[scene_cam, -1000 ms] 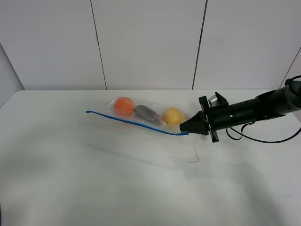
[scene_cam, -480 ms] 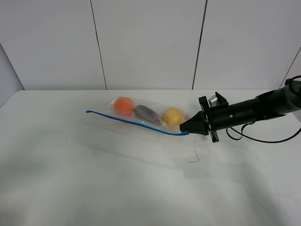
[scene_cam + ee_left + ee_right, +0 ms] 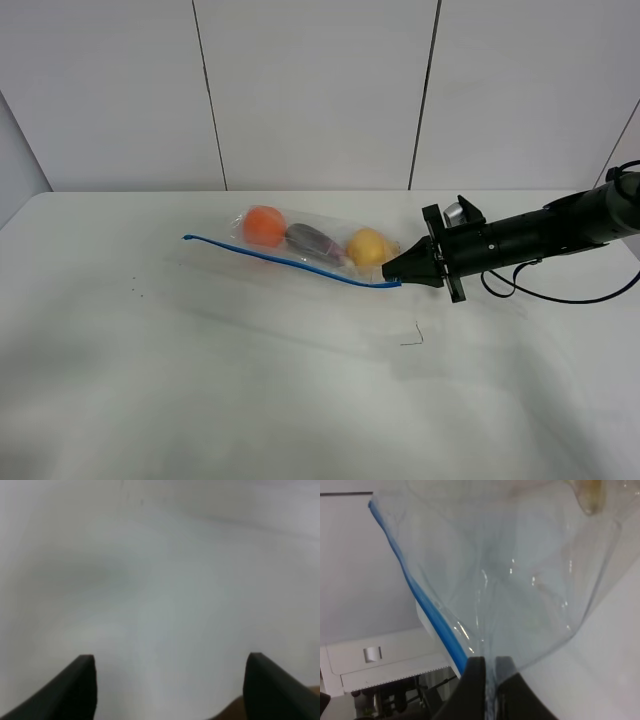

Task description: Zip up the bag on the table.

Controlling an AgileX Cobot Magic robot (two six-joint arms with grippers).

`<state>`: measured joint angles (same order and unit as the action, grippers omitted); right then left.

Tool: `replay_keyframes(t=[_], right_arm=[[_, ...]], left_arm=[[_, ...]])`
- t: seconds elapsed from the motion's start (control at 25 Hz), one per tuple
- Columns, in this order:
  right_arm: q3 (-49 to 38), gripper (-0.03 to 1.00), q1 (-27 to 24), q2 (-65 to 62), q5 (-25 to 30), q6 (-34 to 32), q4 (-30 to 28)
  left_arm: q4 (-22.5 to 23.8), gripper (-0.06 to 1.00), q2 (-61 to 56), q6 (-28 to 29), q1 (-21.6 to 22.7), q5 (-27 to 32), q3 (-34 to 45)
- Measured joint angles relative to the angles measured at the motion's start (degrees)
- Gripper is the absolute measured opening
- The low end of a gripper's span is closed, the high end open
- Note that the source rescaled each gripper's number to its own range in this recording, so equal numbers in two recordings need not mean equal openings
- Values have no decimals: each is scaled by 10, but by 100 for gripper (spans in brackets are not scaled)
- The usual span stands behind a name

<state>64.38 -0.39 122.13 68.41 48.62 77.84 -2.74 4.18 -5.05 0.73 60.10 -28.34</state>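
Observation:
The bag (image 3: pixel 312 244) lies on the white table (image 3: pixel 200 370), clear plastic with an orange, a purple eggplant and a yellow fruit inside. Its blue zipper strip (image 3: pixel 290 262) runs along the near edge from left to right. My right gripper (image 3: pixel 396 274) reaches in from the right and is shut on the bag's right corner at the zipper's end. In the right wrist view the fingers (image 3: pixel 476 677) pinch the clear film (image 3: pixel 520 570) beside the blue strip (image 3: pixel 427 607). My left gripper (image 3: pixel 170 672) is open over bare table, out of the exterior view.
A small dark bent mark (image 3: pixel 414 336) sits on the table in front of the right gripper. Tiny specks (image 3: pixel 133 291) dot the left side. A grey panelled wall (image 3: pixel 320 90) rises behind the table's far edge.

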Motion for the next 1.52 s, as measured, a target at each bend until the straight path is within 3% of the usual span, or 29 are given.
replay_keyframes(t=[0.36, 0.44, 0.52, 0.68, 0.72, 0.84, 1.12, 1.2, 1.32, 1.52], right_arm=[[0, 0, 0, 0, -1, 0, -1], [0, 4, 0, 0, -6, -2, -5], [0, 22, 0, 0, -20, -7, -14], [1, 79, 0, 0, -48, -29, -45], [5, 86, -1, -1, -48, -38, -62], [49, 95, -6, -11, -46, -107, -149], [229, 97, 8, -69, -44, -341, -536], [267, 97, 12, -83, -32, -388, -624], [290, 97, 8, -100, -4, -419, -687], [265, 97, -8, -130, 8, -425, -709]], left_arm=[[0, 96, -45, 0, -3, 0, 0], [0, 96, -45, 0, -3, 0, 0], [-1, 96, -45, 0, -3, 0, 0], [-1, 96, -45, 0, -3, 0, 0], [-1, 96, -45, 0, -3, 0, 0], [-1, 96, -45, 0, -3, 0, 0], [-1, 96, -45, 0, -3, 0, 0], [-1, 96, -45, 0, -3, 0, 0], [-1, 96, -45, 0, -3, 0, 0], [-2, 96, -45, 0, -3, 0, 0]])
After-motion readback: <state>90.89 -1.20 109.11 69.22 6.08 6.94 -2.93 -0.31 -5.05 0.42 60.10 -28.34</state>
